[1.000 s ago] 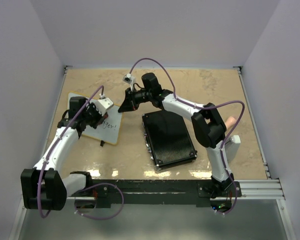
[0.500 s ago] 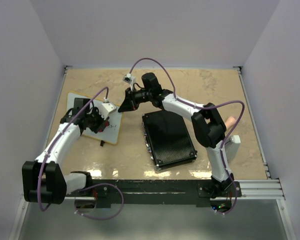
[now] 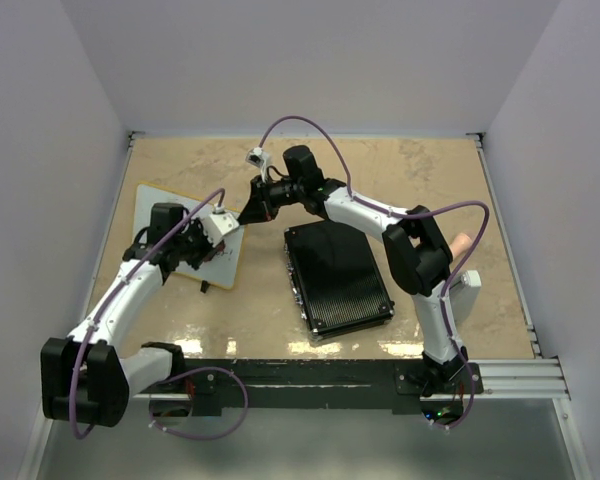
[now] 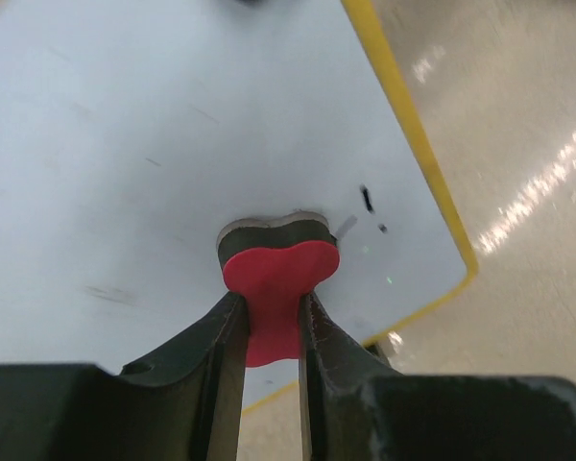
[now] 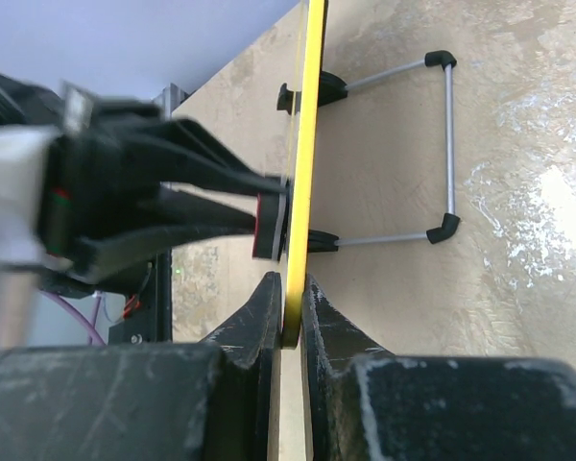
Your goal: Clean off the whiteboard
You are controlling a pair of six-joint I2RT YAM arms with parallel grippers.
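The whiteboard (image 3: 160, 200) stands tilted at the left of the table on a wire stand with black feet (image 5: 446, 144). My left gripper (image 3: 206, 247) is shut on a red eraser (image 4: 278, 269), whose dark felt presses on the white face (image 4: 125, 144) near the lower right corner. A few small black marks (image 4: 367, 199) show beside the eraser. My right gripper (image 3: 251, 211) is shut on the board's yellow frame edge (image 5: 312, 115), which sits between its jaws. The eraser (image 5: 269, 226) shows touching the board's front in the right wrist view.
A black ribbed case (image 3: 338, 277) lies at the table's middle, right of the board. A pink and white object (image 3: 464, 262) sits at the right behind the right arm. Grey walls close in the table on three sides.
My left gripper has slid the eraser rightward and down across the board's face toward its right edge. The right gripper has held still on the frame.
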